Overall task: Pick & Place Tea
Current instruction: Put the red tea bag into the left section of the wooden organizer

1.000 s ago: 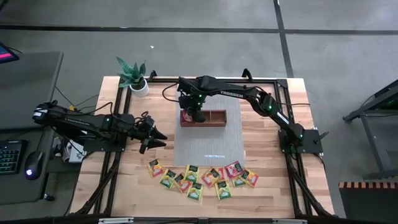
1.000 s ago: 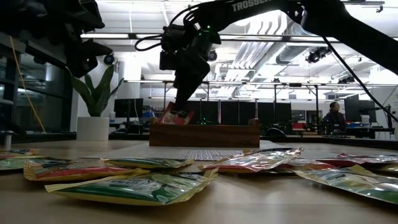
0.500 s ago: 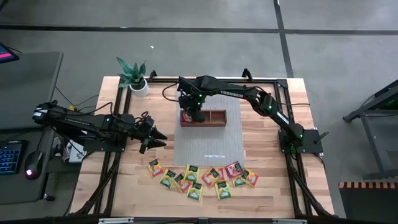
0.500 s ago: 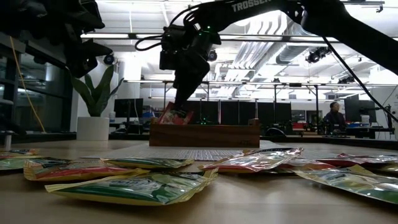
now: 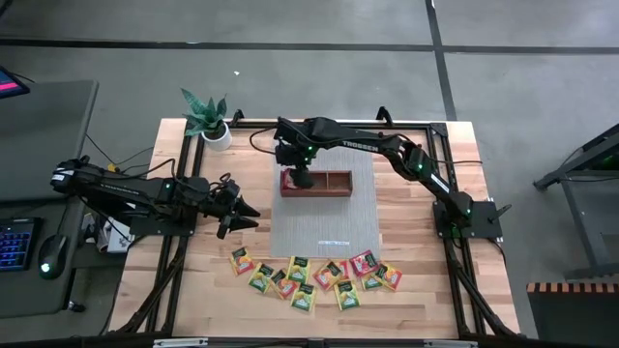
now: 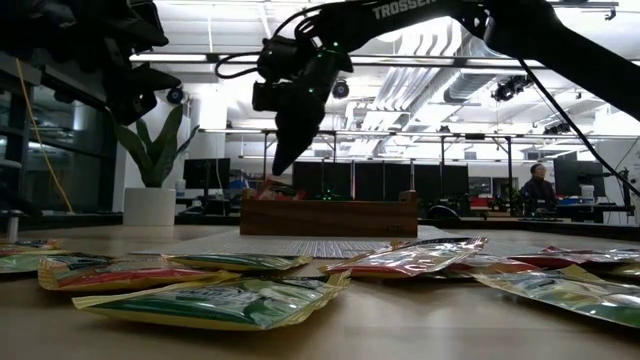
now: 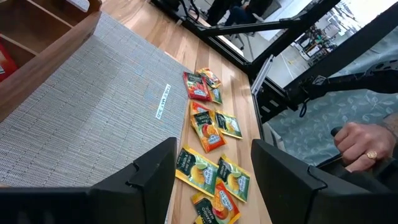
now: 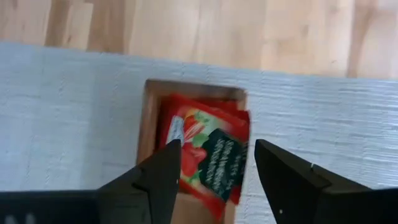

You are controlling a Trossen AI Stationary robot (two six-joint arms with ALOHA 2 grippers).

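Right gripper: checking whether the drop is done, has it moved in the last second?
Yes. The right gripper has opened over the wooden tray, leaving the red tea packet inside.

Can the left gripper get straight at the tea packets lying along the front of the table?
Probably yes. The left gripper hangs open just above the row of tea packets, with only bare table between them; the right gripper is off over the tray.

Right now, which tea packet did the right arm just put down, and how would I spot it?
Find the wooden tray on the grey mat mid-table. In its end compartment nearest the potted plant, below the open right gripper, lies a red tea packet. It lies on top of another red one; the others lie scattered along the table's front.
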